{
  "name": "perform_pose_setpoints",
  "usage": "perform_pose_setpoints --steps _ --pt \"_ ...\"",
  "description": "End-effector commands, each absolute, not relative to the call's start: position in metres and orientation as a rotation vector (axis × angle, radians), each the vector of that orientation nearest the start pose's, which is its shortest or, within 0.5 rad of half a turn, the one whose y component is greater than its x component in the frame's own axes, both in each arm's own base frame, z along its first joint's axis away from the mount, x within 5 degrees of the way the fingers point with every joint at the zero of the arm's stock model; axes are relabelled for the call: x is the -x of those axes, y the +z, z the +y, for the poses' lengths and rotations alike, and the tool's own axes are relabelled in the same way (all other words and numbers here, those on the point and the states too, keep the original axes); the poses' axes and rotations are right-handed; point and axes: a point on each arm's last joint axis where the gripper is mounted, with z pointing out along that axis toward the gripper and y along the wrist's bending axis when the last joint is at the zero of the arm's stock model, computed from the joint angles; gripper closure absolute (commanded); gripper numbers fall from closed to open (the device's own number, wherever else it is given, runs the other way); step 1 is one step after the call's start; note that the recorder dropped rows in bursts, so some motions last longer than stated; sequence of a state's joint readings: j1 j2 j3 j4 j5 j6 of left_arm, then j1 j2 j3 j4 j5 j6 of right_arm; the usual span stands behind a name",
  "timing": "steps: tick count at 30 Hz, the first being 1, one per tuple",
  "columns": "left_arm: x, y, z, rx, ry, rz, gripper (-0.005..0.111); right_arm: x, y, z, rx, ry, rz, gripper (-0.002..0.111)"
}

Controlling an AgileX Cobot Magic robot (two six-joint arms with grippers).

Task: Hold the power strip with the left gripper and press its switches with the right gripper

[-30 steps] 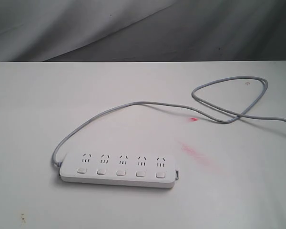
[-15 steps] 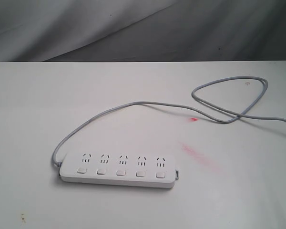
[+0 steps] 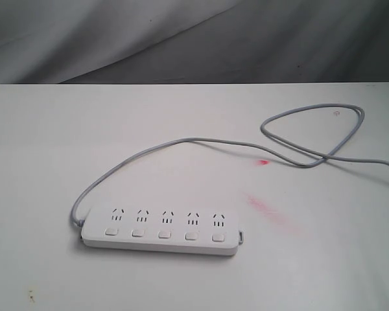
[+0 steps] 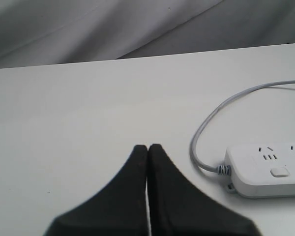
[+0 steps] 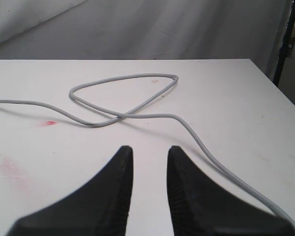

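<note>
Nothing has shifted since the earlier exterior views: the power strip (image 3: pixel 161 232) lies flat on the white surface (image 3: pixel 45 149) in the same place, sockets up. Its five switches (image 3: pixel 164 234) run in a row along the near edge, one below each socket group. A grey cord (image 3: pixel 181 141) leaves the strip's left end, arcs across the surface, crosses itself in a loop at the right and runs off the right edge. A red smear (image 3: pixel 266 206) and a small red spot (image 3: pixel 264 162) mark the surface between strip and loop.

The left tool (image 4: pixel 147 147) has its fingers pressed together, gripping nothing; it is near the strip's cord end but apart from it. The right tool (image 5: pixel 146 150) shows a narrow gap between its fingers, holding nothing, with the cord loop on the surface beyond its tips.
</note>
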State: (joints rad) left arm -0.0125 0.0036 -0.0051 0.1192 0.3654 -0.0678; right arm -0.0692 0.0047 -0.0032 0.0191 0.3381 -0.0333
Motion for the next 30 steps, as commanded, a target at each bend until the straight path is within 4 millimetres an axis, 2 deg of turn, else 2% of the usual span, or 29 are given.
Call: perform_pose_setpoints --steps 1,10,14,16,22,30 --pt "-0.053 0.181 0.003 -0.019 0.052 1.844 0.106 -0.054 0.183 -0.003 -0.031 -0.07 1.818 0.085" --pt "-0.055 0.188 0.002 -0.025 0.045 1.761 0.106 -0.054 0.183 -0.003 -0.031 -0.07 1.818 0.085" --pt "-0.056 0.2 0.001 -0.075 0.085 1.624 0.106 -0.054 0.183 -0.003 -0.031 -0.07 1.818 0.085" --pt "-0.055 0.212 0.001 -0.097 0.11 1.568 0.106 -0.054 0.183 -0.003 -0.031 -0.07 1.818 0.085" --pt "-0.042 0.263 0.003 -0.057 0.095 1.473 0.106 -0.054 0.183 -0.003 -0.031 -0.07 1.818 0.085" --pt "-0.034 0.32 0.006 -0.024 0.11 1.534 0.106 -0.054 0.183 -0.003 -0.031 -0.07 1.818 0.085"
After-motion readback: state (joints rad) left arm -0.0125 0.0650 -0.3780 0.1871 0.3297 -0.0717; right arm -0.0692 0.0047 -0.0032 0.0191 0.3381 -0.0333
